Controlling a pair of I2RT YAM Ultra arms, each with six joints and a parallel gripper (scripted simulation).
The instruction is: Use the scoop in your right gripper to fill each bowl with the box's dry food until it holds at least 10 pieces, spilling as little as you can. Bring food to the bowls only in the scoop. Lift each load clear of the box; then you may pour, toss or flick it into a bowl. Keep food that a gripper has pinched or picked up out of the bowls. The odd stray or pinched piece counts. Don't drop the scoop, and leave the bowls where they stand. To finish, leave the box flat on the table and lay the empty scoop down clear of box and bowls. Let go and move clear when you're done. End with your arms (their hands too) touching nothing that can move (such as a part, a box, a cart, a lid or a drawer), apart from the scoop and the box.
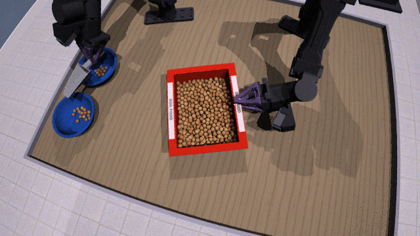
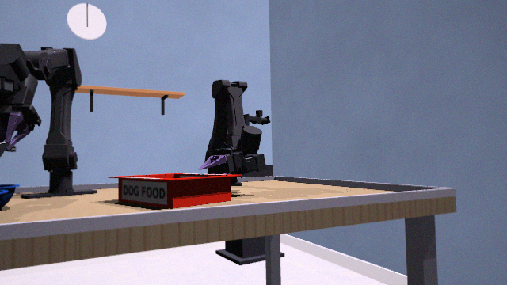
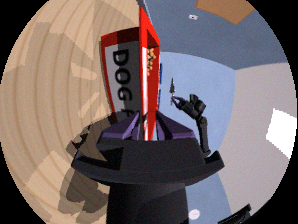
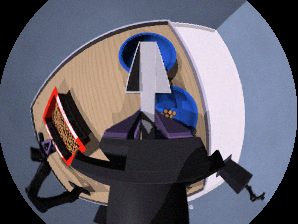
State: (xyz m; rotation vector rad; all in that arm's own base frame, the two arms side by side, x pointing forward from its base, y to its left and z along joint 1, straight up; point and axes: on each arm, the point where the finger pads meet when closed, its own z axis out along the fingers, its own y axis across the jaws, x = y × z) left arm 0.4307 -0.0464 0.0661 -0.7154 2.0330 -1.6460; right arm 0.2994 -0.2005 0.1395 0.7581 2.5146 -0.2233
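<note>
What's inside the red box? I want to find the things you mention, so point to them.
Lots of small round brown dog food pieces fill the red DOG FOOD box (image 1: pixel 208 151) (image 2: pixel 201 198) (image 3: pixel 142 30) (image 4: pixel 52 102). The top pieces show, but they cover the ones underneath and the box's bottom, so I can't see those.

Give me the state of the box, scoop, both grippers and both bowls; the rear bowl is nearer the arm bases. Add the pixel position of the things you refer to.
Box (image 1: pixel 208 152) (image 2: pixel 202 194) (image 3: pixel 145 30) (image 4: pixel 81 149): flat, food inside
Scoop (image 1: pixel 76 80) (image 3: pixel 172 87) (image 4: pixel 148 70): held aloft
Right gripper (image 1: pixel 94 62) (image 2: pixel 5 148) (image 3: pixel 171 96) (image 4: pixel 147 112): shut on scoop
Left gripper (image 1: pixel 235 99) (image 2: pixel 200 169) (image 3: pixel 147 113) (image 4: pixel 52 139): partly open, at box rim
Front bowl (image 1: pixel 62 116) (image 2: pixel 5 194) (image 3: pixel 161 73) (image 4: pixel 124 52): food inside
Rear bowl (image 1: pixel 111 62) (image 3: pixel 160 97) (image 4: pixel 185 102): food inside
</note>
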